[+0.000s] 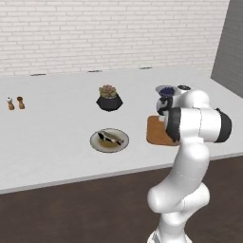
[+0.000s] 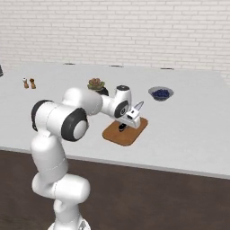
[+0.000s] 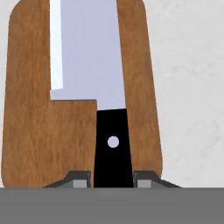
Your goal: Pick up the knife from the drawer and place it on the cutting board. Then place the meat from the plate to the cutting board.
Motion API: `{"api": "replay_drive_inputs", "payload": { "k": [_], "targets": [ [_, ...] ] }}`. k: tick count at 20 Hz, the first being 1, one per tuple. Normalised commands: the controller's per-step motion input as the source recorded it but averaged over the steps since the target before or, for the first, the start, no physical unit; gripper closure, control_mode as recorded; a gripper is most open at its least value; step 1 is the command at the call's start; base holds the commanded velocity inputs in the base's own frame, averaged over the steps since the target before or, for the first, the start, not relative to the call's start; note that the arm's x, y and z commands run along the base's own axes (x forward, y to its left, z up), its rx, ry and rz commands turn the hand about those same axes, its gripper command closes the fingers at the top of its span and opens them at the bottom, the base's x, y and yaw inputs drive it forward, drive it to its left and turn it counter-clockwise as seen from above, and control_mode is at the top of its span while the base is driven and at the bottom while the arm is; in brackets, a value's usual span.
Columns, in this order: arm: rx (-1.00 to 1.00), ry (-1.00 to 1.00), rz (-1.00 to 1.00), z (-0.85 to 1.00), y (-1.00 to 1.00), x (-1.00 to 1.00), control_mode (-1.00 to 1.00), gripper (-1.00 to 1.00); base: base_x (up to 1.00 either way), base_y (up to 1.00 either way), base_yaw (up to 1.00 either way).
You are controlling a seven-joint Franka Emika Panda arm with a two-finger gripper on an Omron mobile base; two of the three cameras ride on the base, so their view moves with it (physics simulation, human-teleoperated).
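Gripping the knife (image 3: 89, 65) by its black handle, the gripper (image 3: 113, 178) hangs over the cutting board (image 3: 35, 131), its two fingertips (image 3: 78, 179) clenched against either side of the handle. In the hand view the broad silver-grey blade runs away from the fingers along the length of the reddish-brown board, with wood showing on both sides of it; whether the blade touches the board cannot be told. In the right base view the gripper (image 2: 128, 120) is low above the cutting board (image 2: 117, 134) and the knife (image 2: 138, 107) points its tip up and away from the arm, toward the small dark blue bowl (image 2: 161, 93).

The board lies near the front edge of the white counter (image 1: 52, 137), toward its right end. The plate (image 1: 109, 140) sits to the left of the cutting board (image 1: 154, 131), a little apart from it and about as near the front edge, with the meat (image 1: 111, 138) lying on its brownish centre. Behind the plate stands the black pot with a plant (image 1: 109, 98). Two small shakers (image 1: 15, 103) stand far toward the counter's left end.
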Motion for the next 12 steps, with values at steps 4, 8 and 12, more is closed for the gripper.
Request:
{"api": "replay_drive_inputs", "payload": {
  "k": [4,8,12],
  "targets": [
    [0.0,0.04,0.0,-0.32,0.0,0.2,-1.0,1.0,0.0,0.0,0.0],
    [0.0,0.03,0.0,-0.34,0.0,0.09,-1.0,1.0,0.0,0.0,0.0],
    [0.0,0.0,0.0,-0.38,-0.04,0.0,-1.0,1.0,0.0,0.0,0.0]
  ]
}}
